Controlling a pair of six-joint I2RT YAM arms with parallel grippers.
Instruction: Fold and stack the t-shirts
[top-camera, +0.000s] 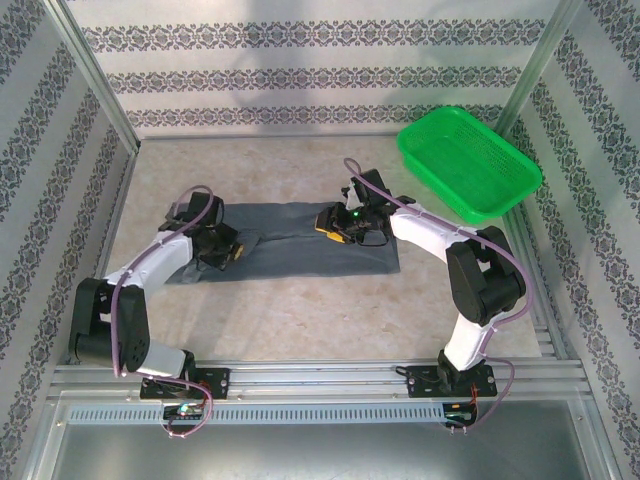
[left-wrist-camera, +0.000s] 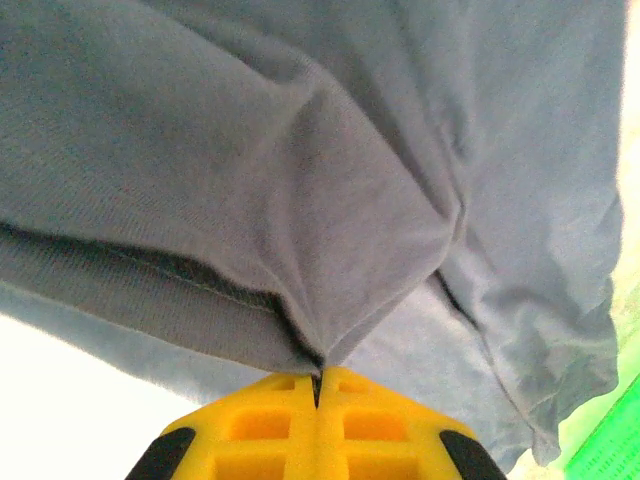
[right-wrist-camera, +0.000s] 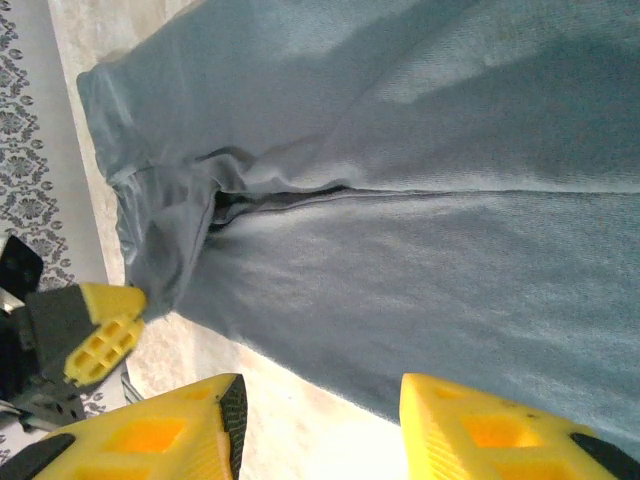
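One grey t-shirt (top-camera: 300, 243) lies flat mid-table between both arms. Left gripper (left-wrist-camera: 318, 378) pinched tight on a fabric fold at its left end; right gripper (right-wrist-camera: 320, 400) jaws apart over its edge

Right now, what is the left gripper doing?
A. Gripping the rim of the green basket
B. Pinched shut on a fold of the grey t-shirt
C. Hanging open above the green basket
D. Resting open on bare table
B: on the left gripper the yellow tips are closed together, with a bunched fold of the t-shirt caught between them.
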